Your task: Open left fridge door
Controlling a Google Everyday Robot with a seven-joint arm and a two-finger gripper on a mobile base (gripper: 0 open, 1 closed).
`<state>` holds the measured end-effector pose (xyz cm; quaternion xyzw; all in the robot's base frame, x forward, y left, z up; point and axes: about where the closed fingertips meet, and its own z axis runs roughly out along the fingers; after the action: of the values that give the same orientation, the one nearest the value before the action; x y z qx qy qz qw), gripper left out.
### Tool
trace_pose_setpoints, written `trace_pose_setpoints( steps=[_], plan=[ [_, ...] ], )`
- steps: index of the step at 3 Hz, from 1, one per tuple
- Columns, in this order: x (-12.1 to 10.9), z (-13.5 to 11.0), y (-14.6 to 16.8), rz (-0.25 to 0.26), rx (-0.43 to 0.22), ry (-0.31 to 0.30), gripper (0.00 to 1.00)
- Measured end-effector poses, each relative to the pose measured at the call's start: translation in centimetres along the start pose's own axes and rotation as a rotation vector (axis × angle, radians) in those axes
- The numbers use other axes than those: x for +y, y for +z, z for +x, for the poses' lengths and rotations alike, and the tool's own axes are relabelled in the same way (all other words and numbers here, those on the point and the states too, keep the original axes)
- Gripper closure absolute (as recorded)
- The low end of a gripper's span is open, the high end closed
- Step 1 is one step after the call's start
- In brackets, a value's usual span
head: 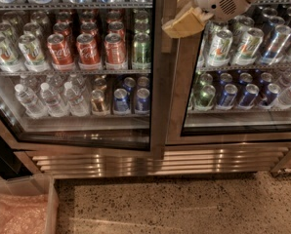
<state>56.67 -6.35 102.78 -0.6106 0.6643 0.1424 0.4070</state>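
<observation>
Gripping, seemingly: holding the white-and-tan gripper [178,19] at the bronze-steel upright [177,91], with the tall glass-paned, steel-framed left fridge door [82,67] just left and below. Nearly closed, impossible telling gripping what. Next, probably pulling that door outward.

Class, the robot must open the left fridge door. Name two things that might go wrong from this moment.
1. The gripper sits where the two doors meet, overlapping the right door; it may pull the wrong one.
2. Water bottles stand packed close behind the left fridge door; a sharp tug could topple them.
</observation>
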Motion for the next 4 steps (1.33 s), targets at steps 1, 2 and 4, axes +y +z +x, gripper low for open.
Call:
trace_pose_setpoints(
  steps=[1, 2, 4],
  plan=[
    [0.67, -0.19, -0.79, 0.006, -0.014, 0.003, 0.99],
    [0.8, -0.26, -0.79, 0.006, -0.014, 0.003, 0.8],
    [0.8, -0.26, -0.79, 0.006, -0.014, 0.002, 0.33]
  ],
)
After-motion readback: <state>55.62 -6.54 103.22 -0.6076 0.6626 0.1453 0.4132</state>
